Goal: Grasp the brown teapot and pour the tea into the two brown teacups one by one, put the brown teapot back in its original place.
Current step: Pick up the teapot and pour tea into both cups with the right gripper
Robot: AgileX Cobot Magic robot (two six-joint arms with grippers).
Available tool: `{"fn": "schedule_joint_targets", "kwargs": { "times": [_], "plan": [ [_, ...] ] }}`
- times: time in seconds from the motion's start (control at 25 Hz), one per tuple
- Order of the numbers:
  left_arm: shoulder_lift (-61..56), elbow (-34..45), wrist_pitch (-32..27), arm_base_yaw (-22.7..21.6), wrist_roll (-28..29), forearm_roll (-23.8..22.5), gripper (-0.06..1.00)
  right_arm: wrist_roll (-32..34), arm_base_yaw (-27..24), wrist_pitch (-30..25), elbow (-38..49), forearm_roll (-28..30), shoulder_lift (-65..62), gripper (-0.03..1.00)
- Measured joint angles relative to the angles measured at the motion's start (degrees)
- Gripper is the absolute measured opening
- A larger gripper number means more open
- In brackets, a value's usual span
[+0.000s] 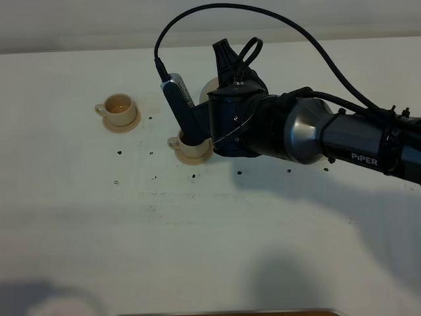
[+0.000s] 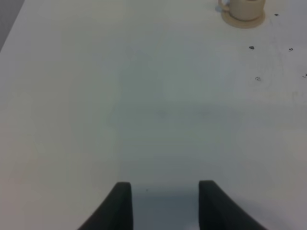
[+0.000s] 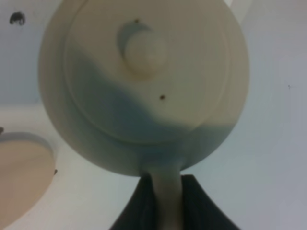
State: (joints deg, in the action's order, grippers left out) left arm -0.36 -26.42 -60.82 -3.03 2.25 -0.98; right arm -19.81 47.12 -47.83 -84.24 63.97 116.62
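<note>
The brown teapot (image 3: pixel 144 86) fills the right wrist view, seen from above with its knobbed lid toward the camera. My right gripper (image 3: pixel 165 203) is shut on its loop handle. In the high view the right arm reaches across the middle and hides most of the teapot (image 1: pixel 208 89). One brown teacup (image 1: pixel 120 107) stands on its saucer at the left with tea in it. The other teacup (image 1: pixel 191 149) stands on its saucer just below the gripper, partly hidden. My left gripper (image 2: pixel 163 201) is open over bare table. The wide saucer is hidden in the high view.
A beige round shape (image 3: pixel 21 177) lies beside the teapot in the right wrist view; I cannot tell if it is a saucer or a cup. Small dark specks (image 1: pixel 155 177) dot the white table (image 1: pixel 197 250). The left cup also shows in the left wrist view (image 2: pixel 244 10).
</note>
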Motion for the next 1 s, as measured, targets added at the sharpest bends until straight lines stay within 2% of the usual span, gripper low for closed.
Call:
{"fn": "schedule_joint_targets", "kwargs": {
  "times": [1.0],
  "plan": [
    [0.00, 0.00, 0.00, 0.00, 0.00, 0.00, 0.31, 0.00, 0.00, 0.00, 0.00, 1.47, 0.00, 0.11]
  ]
}}
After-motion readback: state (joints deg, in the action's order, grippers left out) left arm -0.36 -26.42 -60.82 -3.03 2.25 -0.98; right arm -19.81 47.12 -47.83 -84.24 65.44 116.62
